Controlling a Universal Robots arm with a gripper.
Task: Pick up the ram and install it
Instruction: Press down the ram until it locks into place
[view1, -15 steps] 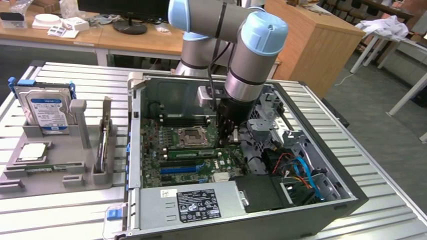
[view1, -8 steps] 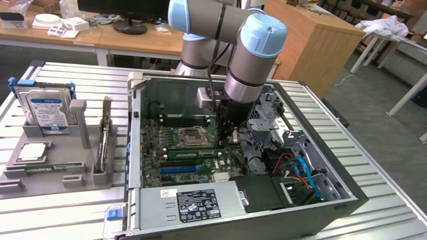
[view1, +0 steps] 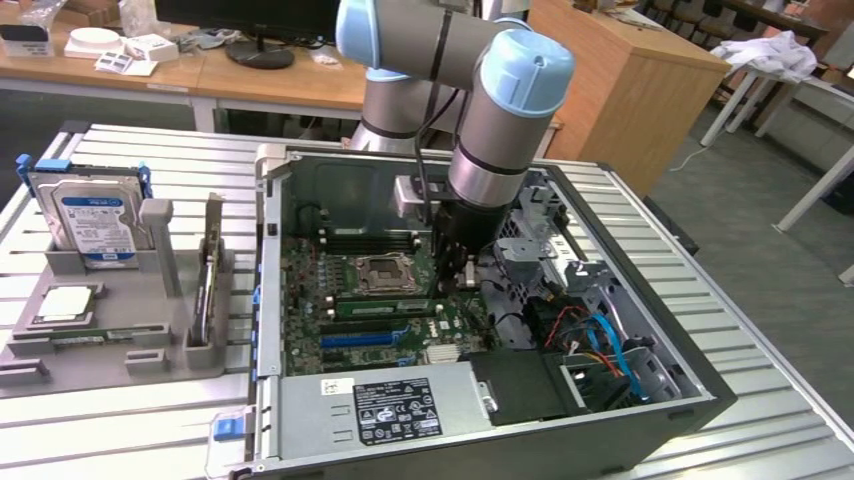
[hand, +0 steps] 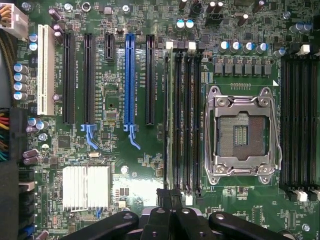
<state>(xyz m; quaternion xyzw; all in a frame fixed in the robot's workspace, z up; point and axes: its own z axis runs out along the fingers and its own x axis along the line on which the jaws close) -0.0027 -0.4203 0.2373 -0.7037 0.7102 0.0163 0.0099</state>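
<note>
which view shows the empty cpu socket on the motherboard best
The wrist view: it looks straight down on the cpu socket, so its metal frame and bare contact area are plain to see. The exterior view shows the same socket from an angle, inside the open computer case, beside the arm.

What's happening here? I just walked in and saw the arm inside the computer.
The robot arm reaches down into the open computer case, with its claw shut and low over the motherboard, at the end of the memory slots beside the empty processor socket. A green memory stick appears to sit in one of those slots; the claw does not grip it. The hard drive stands in the grey tray outside the case.
</note>
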